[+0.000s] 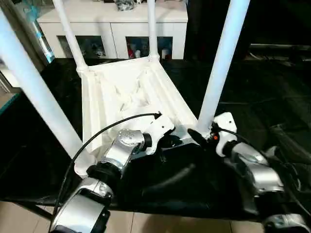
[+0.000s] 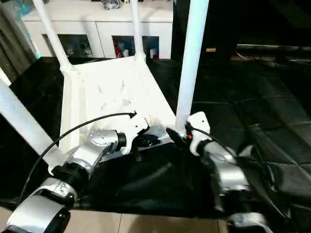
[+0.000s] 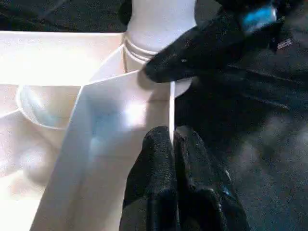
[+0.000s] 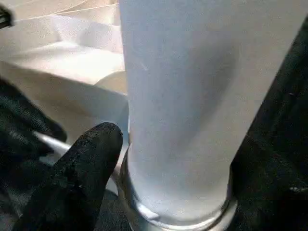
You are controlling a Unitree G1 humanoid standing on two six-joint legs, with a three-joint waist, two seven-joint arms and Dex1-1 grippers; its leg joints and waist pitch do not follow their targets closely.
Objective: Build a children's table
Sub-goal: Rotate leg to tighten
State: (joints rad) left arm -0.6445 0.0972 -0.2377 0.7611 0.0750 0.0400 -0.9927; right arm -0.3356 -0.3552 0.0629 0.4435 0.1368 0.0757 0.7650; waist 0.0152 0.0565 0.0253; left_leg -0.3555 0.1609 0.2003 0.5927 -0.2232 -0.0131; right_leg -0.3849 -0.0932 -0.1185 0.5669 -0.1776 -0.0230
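Black sheeting covers the big work table (image 1: 272,97), and a white cabinet with glass doors (image 1: 116,34) stands beyond its far edge. On the sheet lies the children's table top (image 1: 126,97), upside down with its ribbed underside showing, and four white legs rise from its corner sockets: two at the far corners (image 1: 151,29), one at the near left corner (image 1: 34,92) and one at the near right corner (image 1: 221,63).

At the top's near edge, the left gripper (image 3: 172,144) has its two fingers pressed together on the thin edge wall, pinching it just beside the near right socket. The right gripper (image 1: 201,136) sits at the foot of the near right leg; one black finger (image 4: 86,159) lies against the leg just above its collar, and the other side of the leg is hidden, so I cannot tell whether the jaws clamp it or merely stand apart around it.

By the look of it, the step in hand is seating this last leg. The collar seems to sit low in the socket, so the work looks nearly finished. Next would come a check that the leg is home, then releasing both grips without tilting the top, and turning the table onto its feet.
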